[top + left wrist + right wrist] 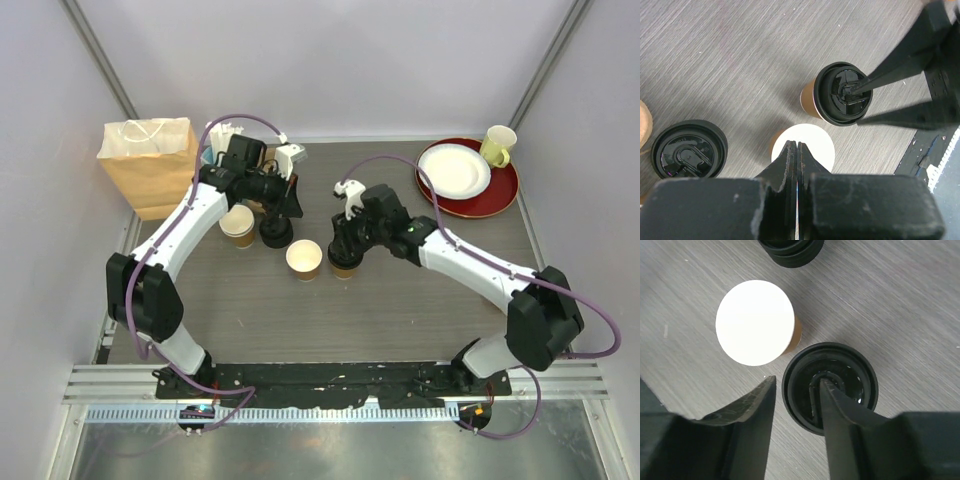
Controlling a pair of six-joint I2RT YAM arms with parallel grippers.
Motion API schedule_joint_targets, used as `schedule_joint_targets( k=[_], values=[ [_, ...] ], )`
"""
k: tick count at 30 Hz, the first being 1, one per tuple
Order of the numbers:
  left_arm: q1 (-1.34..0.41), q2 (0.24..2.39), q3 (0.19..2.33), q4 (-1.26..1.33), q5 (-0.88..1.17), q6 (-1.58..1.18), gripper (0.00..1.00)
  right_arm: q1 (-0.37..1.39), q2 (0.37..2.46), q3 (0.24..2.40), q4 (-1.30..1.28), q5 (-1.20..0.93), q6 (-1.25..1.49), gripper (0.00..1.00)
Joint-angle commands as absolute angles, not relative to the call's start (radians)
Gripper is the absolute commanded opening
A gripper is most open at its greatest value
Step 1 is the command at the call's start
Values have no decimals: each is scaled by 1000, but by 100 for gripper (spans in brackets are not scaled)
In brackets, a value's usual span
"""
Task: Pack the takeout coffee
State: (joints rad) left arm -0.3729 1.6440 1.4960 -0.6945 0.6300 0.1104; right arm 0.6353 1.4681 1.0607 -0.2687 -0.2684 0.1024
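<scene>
Crowding the lidded coffee cup from overhead, the right gripper hangs spread, one finger across the lid, the other outside its rim. Only the left wrist view shows the left gripper pressed together above the open coffee cup on the bench, with a loose lid nearby and another cup's edge cropped.

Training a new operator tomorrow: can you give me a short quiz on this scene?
1. True or false: the left pincer is shut.
2. Which is lidded? A) the cup under the right pincer B) the one under the left pincer C) both
3. Fill in: the white plate lies on a red ____.
Key: 1 true; 2 A; 3 tray.
</scene>
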Motion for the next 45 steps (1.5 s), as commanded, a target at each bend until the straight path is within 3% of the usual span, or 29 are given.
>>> schedule_joint_targets(
  k=[1,4,10,13,14,17,23,28,31,40,45],
  values=[
    [-374,1611,1506,-703,652,123,0,756,1405,1094,-308,69,54,48],
    [-374,1617,1505,-700,655,118,0,805,1423,1104,-331,179,38,50],
    [-419,1680,1490,-677,632,-21,2,792,1358,1097,-304,152,76,57],
    [-495,1681,1451,-614,530,-98,19,724,1327,1098,-302,118,125,63],
    [-515,1686,1447,-597,467,-115,30,701,1322,1094,-298,73,141,65],
    [-549,1718,1477,-584,405,-170,38,577,1312,1057,-272,-70,222,68],
    [-543,1775,1537,-604,416,-216,39,422,1330,966,-184,-312,311,71],
    [-543,1792,1516,-618,454,-224,37,405,1373,948,-143,-403,318,77],
    [-543,1802,1511,-611,459,-225,31,405,1411,953,-137,-429,308,77],
    [-575,1854,1520,-623,502,-210,25,403,1439,946,-149,-402,299,63],
    [-581,1881,1540,-632,506,-207,23,403,1411,931,-173,-384,290,61]
  ],
)
